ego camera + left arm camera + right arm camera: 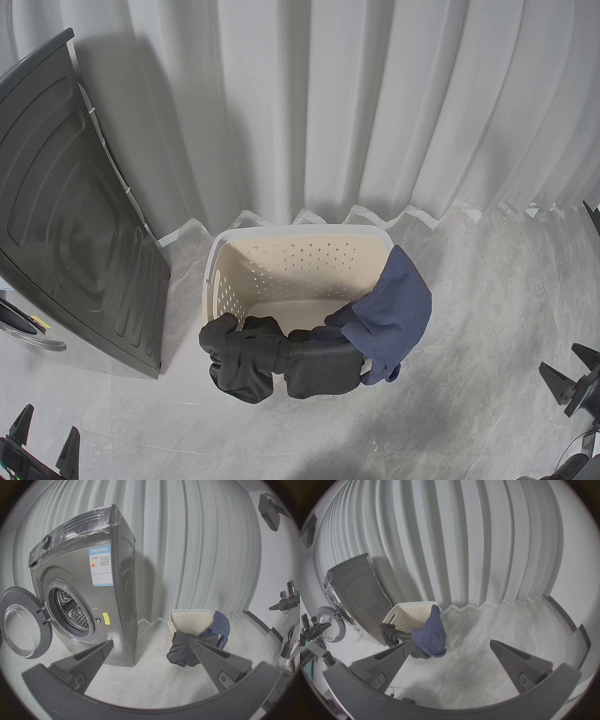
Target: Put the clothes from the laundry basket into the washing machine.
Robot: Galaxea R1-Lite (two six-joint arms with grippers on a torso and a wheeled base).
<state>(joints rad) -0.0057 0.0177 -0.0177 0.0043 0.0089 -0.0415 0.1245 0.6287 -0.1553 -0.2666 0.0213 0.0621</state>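
left gripper [150, 641] fingers apart, holding nothing | right gripper [452, 641] also apart, empty | dark garment [250, 362] and blue garment [394, 312] draped over laundry basket [300, 232], hiding its near rim | washing machine [93, 589] beside basket, door [25, 623] open, drum interior dim, front cut off in head view

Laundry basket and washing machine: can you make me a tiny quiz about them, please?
1. True or false: the washing machine has its door shut.
2. What colour is the garment hanging over the laundry basket on the robot's right side? A. red B. dark blue C. yellow
3. How many of the two, left gripper and right gripper, hold clothes?

Key: 1 false, the door is swung open. 2 B, the dark blue garment. 3 zero; both are open and empty.
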